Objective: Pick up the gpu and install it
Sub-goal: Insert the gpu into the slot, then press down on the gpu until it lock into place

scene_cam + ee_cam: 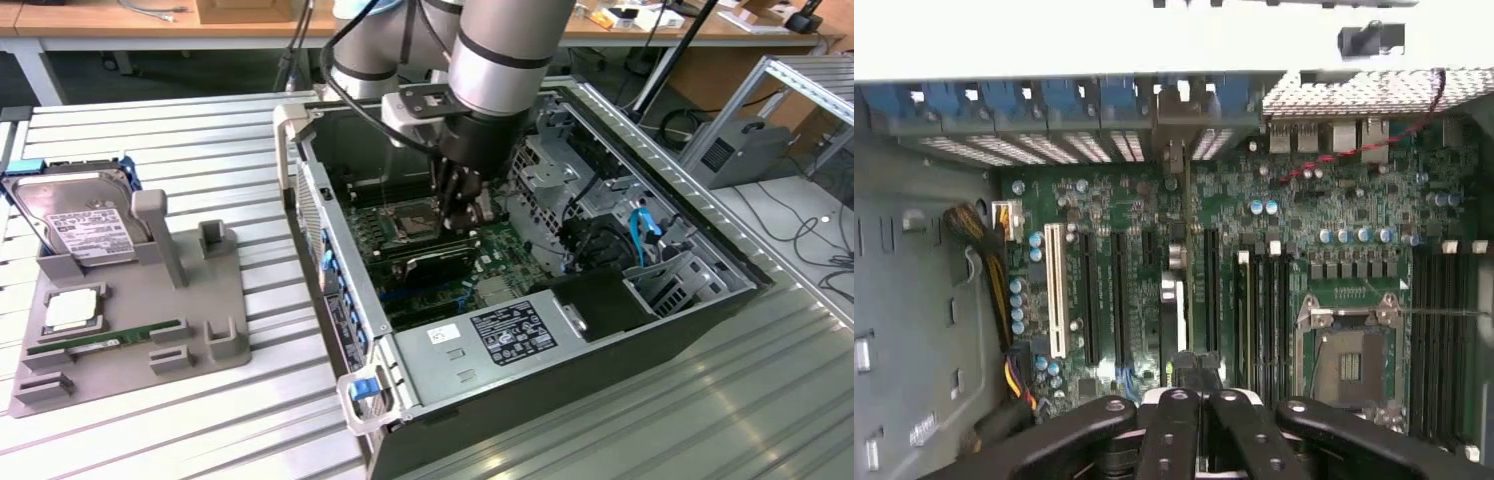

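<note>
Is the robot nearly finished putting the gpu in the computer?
The gpu is off the tray and inside the case, on edge over a motherboard slot. The gripper is shut and empty. I cannot tell whether it is fully in; it is not held now.

A robotics lab: slatted metal workbench, opened computer case, cluttered wooden desks behind.

Hard drive: propped in grey holder tray.
Memory stick: lying in same tray.
Computer case: open; motherboard exposed.
</note>
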Action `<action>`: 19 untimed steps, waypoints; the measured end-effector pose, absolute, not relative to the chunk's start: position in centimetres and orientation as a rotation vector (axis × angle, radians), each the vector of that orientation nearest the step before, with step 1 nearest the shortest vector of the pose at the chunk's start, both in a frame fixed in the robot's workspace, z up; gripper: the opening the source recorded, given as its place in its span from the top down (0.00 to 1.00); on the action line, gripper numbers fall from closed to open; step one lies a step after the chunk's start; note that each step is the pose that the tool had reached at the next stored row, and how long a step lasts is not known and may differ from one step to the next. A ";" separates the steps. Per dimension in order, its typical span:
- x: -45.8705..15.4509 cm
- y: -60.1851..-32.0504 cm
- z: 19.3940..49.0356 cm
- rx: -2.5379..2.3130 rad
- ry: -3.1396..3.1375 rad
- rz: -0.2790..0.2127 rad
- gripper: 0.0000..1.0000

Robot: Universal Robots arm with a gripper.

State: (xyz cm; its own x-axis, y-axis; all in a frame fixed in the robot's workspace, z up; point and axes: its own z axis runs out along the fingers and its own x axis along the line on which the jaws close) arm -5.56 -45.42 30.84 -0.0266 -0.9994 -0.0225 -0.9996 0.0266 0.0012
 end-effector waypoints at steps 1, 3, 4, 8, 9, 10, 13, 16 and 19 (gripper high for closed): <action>-4.8 -45.4 30.8 -2.182 2.240 0.030 0.89; -3.7 -45.4 30.8 -2.183 2.241 0.034 0.89; -3.1 -45.4 30.8 -2.183 2.242 0.037 0.89; -1.6 -45.4 30.8 -2.185 2.244 0.041 0.89; -1.6 -45.4 30.8 -2.185 2.244 0.041 0.89; -1.6 -45.4 30.8 -2.185 2.244 0.041 0.89; -3.2 -45.4 30.5 -2.185 2.244 0.041 0.89; -5.4 -45.4 29.7 -2.185 2.244 0.041 0.89; -7.8 -45.5 29.0 -2.185 2.244 0.041 0.89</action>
